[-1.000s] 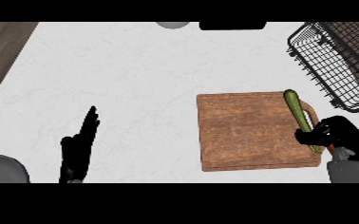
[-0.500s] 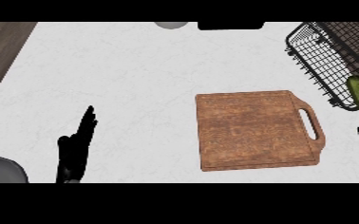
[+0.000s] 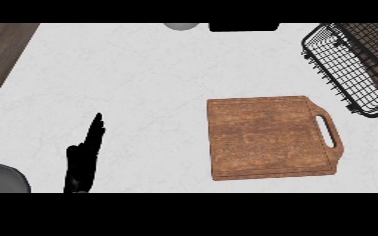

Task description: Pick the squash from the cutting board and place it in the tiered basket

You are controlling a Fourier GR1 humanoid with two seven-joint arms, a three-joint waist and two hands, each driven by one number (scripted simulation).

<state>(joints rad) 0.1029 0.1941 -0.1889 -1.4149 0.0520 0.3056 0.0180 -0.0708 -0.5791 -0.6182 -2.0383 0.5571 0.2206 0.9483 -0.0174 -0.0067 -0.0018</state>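
Board [image 3: 266, 137] lower right, bare; no squash visible. Basket [image 3: 343, 67] upper right, nothing seen inside. Left hand [image 3: 83, 157] lower left, fingers straight, resting. Right hand out of frame.

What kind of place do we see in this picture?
Most likely a kitchen counter. A wooden cutting board with a handle lies on a pale, marble-like worktop, and a black wire basket stands at the right edge. The robot's left hand rests open at the lower left.
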